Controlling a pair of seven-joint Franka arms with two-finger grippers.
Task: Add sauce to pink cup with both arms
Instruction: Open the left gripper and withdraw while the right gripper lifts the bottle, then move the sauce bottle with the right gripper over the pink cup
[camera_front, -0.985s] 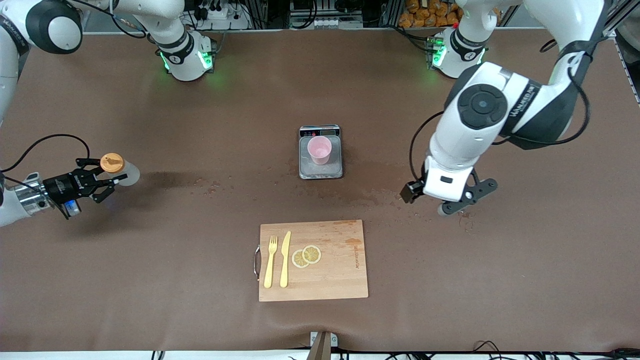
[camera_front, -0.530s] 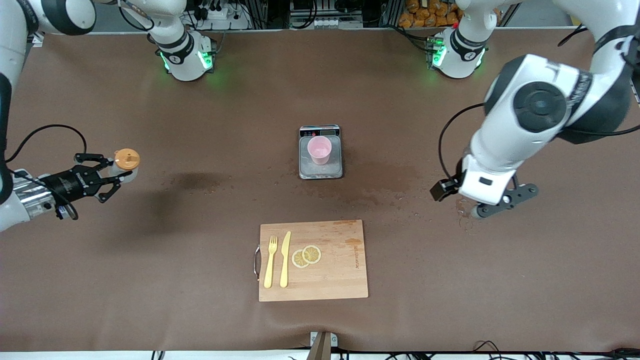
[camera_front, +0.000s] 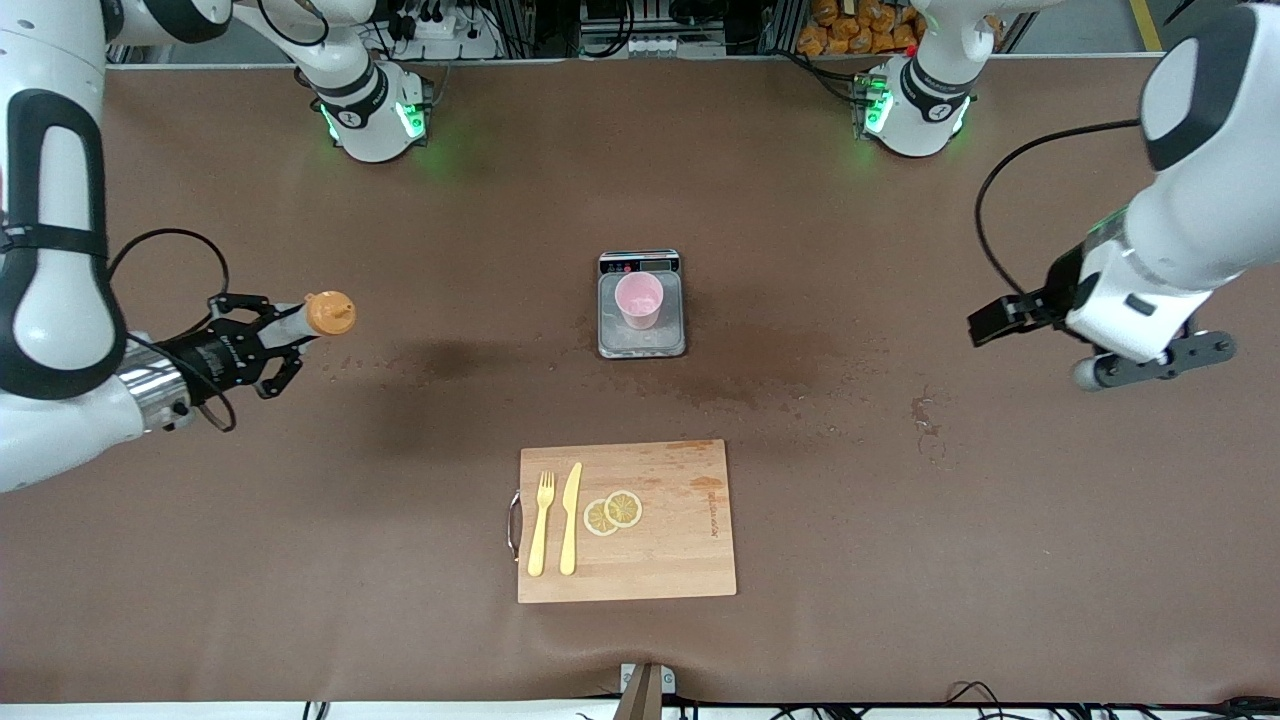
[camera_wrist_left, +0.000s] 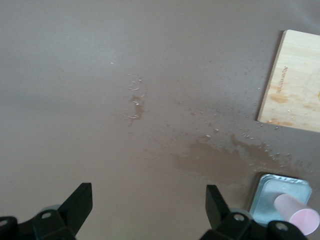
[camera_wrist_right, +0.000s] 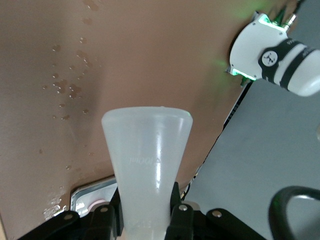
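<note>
We counted one sauce bottle (camera_front: 312, 317), one pink cup (camera_front: 638, 299), one scale (camera_front: 641, 304), one cutting board (camera_front: 627, 521), one fork (camera_front: 540, 523), one knife (camera_front: 570, 517) and two lemon slices (camera_front: 613, 512), with two arms at work. The right gripper (camera_front: 262, 337) was up in the air over the bare brown table (camera_front: 900, 560) toward the right arm's end, its jaws closed on the translucent body of the sauce bottle, which was tipped partway with its orange nozzle cap (camera_front: 329, 313) pointing up and toward the scale. In the right wrist view the bottle (camera_wrist_right: 147, 165) ran out from between the black fingers (camera_wrist_right: 110, 220), and a corner of the scale (camera_wrist_right: 90, 196) showed past it. The pink cup stood upright on the grey plate of the scale at the middle of the table, well apart from both grippers. The left gripper (camera_front: 1150, 365) hung over the table toward the left arm's end; in the left wrist view its two fingertips (camera_wrist_left: 80, 202) stood wide apart with nothing between them, and the cup (camera_wrist_left: 296, 215) on the scale (camera_wrist_left: 272, 192) showed at the edge. The board lay nearer to the front camera than the scale, carrying the yellow fork and knife side by side and the two overlapping slices beside them. Wet stains (camera_front: 760, 370) marked the table between scale and board.
</note>
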